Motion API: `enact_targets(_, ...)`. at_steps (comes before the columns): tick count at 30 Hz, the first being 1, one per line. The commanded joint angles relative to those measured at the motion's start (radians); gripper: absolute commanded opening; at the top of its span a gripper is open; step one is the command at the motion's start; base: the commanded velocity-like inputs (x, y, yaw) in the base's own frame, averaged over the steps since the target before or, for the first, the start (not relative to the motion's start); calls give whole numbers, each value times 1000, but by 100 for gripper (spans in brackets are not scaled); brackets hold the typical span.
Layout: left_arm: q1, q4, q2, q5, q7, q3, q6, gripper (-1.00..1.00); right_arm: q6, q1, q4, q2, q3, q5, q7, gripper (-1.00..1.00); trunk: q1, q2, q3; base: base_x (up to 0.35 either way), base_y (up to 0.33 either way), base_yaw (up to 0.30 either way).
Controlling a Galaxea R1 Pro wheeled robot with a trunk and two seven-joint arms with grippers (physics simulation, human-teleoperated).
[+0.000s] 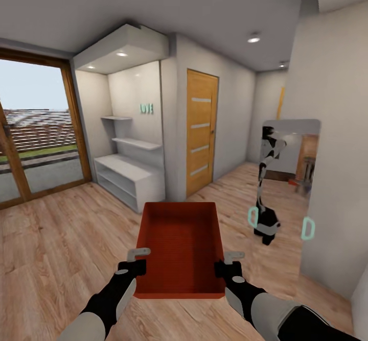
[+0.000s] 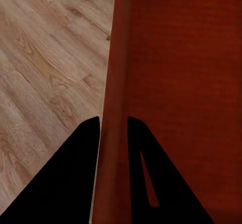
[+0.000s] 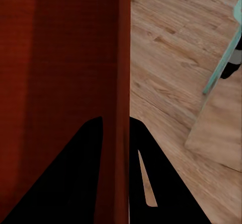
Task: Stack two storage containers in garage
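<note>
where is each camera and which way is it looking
Head view: on the head, looking forward and down at the tray, door and mirror; both forearms, left gripper and right gripper show.
Left wrist view: along the left gripper, clamped on the tray wall.
Right wrist view: along the right gripper, on the opposite wall.
Shared: tray and wood floor.

Open wood floor (image 1: 61, 249) ahead-left; white shelf unit (image 1: 130, 177) beyond, mirror (image 1: 289, 177) w/ wall close right.
</note>
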Motion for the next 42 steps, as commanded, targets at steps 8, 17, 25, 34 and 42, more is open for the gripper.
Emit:
enact_targets(8, 0, 0, 60, 9, 11, 29, 9, -100, -24, -1, -2, -5, -30, -5, -3, -100, 1, -2, -2, 322, 0, 0)
enact_targets(17, 0, 0, 62, 9, 10, 29, 9, -100, -24, -1, -2, -5, -30, -5, -3, -100, 1, -2, -2, 322, 0, 0)
enact_targets(25, 0, 0, 62, 9, 10, 29, 9, -100, -24, -1, -2, -5, -30, -5, -3, -100, 1, -2, -2, 322, 0, 0)
enact_targets(34, 0, 0, 62, 9, 10, 29, 9, -100, -24, -1, -2, -4, -30, -5, -3, -100, 1, -2, -2, 322, 19, -25)
enact_targets(42, 0, 0, 63, 15, 10, 29, 9, -100, -24, -1, -2, -5, -30, -5, -3, -100, 1, -2, -2, 321, 142, -221)
